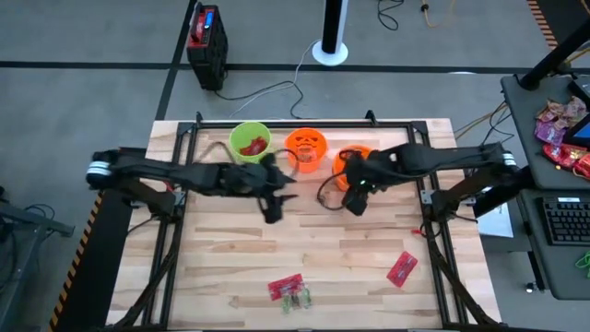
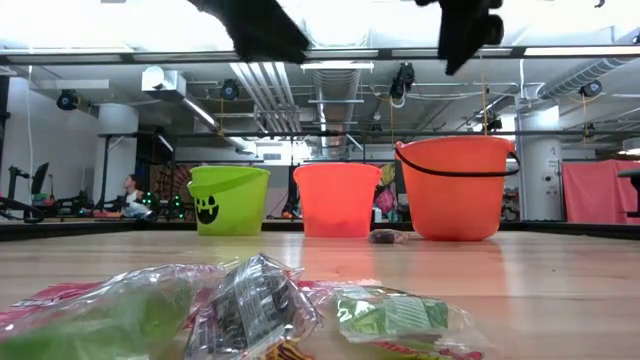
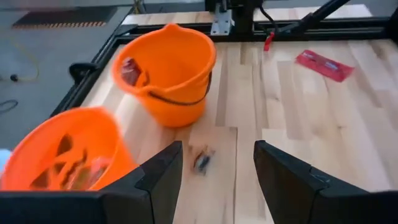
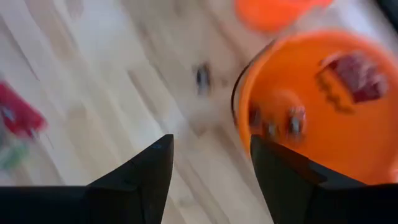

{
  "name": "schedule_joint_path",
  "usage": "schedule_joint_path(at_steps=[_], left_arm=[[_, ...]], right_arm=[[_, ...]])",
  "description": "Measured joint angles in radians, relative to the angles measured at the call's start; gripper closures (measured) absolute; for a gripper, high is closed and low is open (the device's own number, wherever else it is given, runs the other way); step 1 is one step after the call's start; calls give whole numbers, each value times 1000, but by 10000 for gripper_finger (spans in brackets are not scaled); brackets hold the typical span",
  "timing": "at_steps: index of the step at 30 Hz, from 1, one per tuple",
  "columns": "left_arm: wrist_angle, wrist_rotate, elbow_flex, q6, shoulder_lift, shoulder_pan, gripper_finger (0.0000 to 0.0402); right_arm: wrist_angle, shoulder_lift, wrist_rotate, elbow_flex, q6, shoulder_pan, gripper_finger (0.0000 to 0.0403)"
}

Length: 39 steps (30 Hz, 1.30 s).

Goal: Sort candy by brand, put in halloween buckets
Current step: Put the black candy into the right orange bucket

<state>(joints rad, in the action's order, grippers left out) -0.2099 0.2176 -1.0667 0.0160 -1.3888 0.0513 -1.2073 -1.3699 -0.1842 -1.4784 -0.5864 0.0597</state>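
Three halloween buckets stand in a row at the table's far side: lime green [image 1: 249, 140], orange jack-o'-lantern [image 1: 306, 148] and a wider orange one [image 1: 348, 159], which holds a red packet [image 3: 129, 70]. My left gripper [image 1: 273, 210] hovers open in front of the green and jack-o'-lantern buckets. A tiny dark candy [image 3: 202, 160] lies on the table beyond its fingers [image 3: 163, 171]. My right gripper [image 1: 355, 203] hangs open and empty just in front of the wider bucket [image 4: 323, 106]. More candy lies near the front edge: a red packet with green pieces [image 1: 288, 290] and a lone red packet [image 1: 402, 267].
A black frame [image 1: 304, 123] runs round the tabletop behind the buckets. A red-and-black boxy unit [image 1: 206, 41] stands on the floor beyond the table. Bare wood [image 1: 221, 249] stretches between the grippers and the front candy.
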Motion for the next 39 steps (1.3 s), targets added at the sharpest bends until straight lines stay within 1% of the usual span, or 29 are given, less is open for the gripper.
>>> schedule_joint_path(at_steps=[4,7,11,14,16,23,26,30,35,39], left_arm=[[158,0,0,-48,-162,0,219],[210,0,1,-67,-266,1,219],[237,17,1,-67,-375,0,219],[290,82,1,-82,-437,-3,219],[332,93,-2,-86,-468,-7,219],[322,87,-117,-113,-601,-13,219],[282,87,-176,-112,-663,-26,222],[217,87,-235,-80,-725,-46,236],[209,82,-241,-65,-746,-66,257],[217,40,-217,-52,-746,-79,276]], right_arm=[[61,60,-81,0,-39,0,197],[78,96,-125,0,-43,0,197],[78,107,-134,0,-42,-1,197],[78,105,-134,2,-25,-1,197],[79,101,-134,6,-17,-1,197],[75,91,-133,17,4,-1,197],[75,91,-133,19,3,-1,197],[64,91,-133,19,3,-1,197],[55,91,-133,20,3,-1,197],[55,91,-133,20,5,-1,197]])
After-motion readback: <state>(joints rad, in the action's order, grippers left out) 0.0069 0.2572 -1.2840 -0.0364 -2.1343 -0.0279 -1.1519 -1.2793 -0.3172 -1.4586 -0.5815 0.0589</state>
